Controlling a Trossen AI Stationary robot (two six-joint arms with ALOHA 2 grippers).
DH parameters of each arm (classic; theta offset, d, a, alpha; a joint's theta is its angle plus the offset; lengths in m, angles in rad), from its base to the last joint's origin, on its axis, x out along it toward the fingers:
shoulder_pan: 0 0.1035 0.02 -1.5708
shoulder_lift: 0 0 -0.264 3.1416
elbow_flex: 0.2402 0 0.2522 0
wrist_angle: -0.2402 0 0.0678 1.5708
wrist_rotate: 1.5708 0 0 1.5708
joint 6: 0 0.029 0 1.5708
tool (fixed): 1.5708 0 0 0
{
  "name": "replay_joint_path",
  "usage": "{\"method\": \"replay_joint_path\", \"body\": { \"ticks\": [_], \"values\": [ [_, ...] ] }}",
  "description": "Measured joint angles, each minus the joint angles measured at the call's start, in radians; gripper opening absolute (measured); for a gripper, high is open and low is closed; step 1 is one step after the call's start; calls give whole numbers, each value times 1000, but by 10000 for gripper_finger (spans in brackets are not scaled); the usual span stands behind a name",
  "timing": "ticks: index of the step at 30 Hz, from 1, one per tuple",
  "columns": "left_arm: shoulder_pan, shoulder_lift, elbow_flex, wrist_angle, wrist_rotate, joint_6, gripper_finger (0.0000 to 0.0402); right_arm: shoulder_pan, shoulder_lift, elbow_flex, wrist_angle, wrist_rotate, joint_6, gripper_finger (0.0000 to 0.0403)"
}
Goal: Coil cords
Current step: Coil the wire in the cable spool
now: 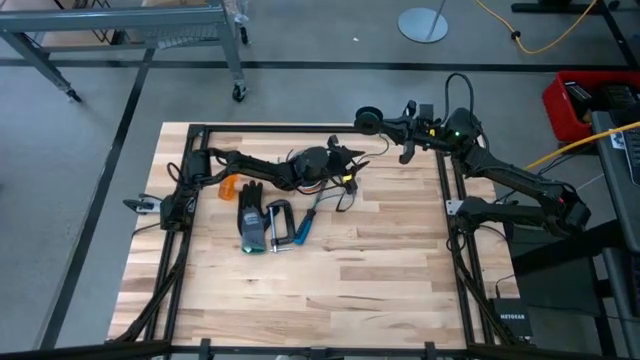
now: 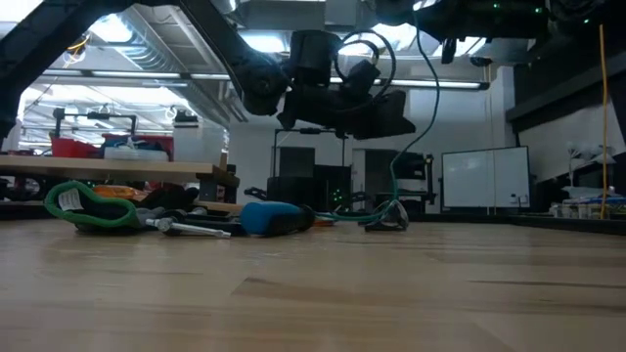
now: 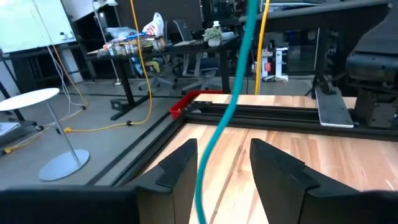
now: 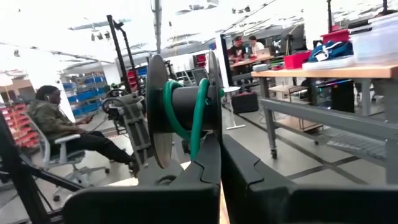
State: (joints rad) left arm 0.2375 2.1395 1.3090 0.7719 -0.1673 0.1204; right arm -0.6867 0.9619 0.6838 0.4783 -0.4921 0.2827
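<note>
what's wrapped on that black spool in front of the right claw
A few turns of teal-green cord wind around the black spool, above the shut right claw. The spool's discs hide any cord on its far side.

Across the bench (image 2: 323, 293) we see a dark arm coming in from above, its gripper (image 2: 367, 110) hanging over the far part with a thin teal-green cord (image 2: 395, 171) dropping from it to a small heap of cords (image 2: 377, 217) on the wood. Its fingers are too dark against the room for us to judge. Toward the left edge lie a green-cuffed glove (image 2: 90, 207), a metal clamp (image 2: 191, 228) and a blue-handled tool (image 2: 277, 217).
</note>
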Motion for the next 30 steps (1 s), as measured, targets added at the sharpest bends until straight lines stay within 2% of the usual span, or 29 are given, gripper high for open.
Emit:
{"method": "replay_joint_path", "body": {
  "ticks": [3,9,14,20,30],
  "values": [
    [2,0,0,-1,2,-3,139,0,1,0,0,-22,10,1],
    [-5,0,0,4,69,12,138,30,9,0,31,-24,10,1],
    [-11,-1,0,4,73,36,138,88,29,0,106,-25,2,1],
    [-10,-2,0,4,71,48,138,125,31,0,101,-5,1,1],
    [-23,-2,0,5,57,132,138,125,32,0,99,-14,9,1]
  ]
}}
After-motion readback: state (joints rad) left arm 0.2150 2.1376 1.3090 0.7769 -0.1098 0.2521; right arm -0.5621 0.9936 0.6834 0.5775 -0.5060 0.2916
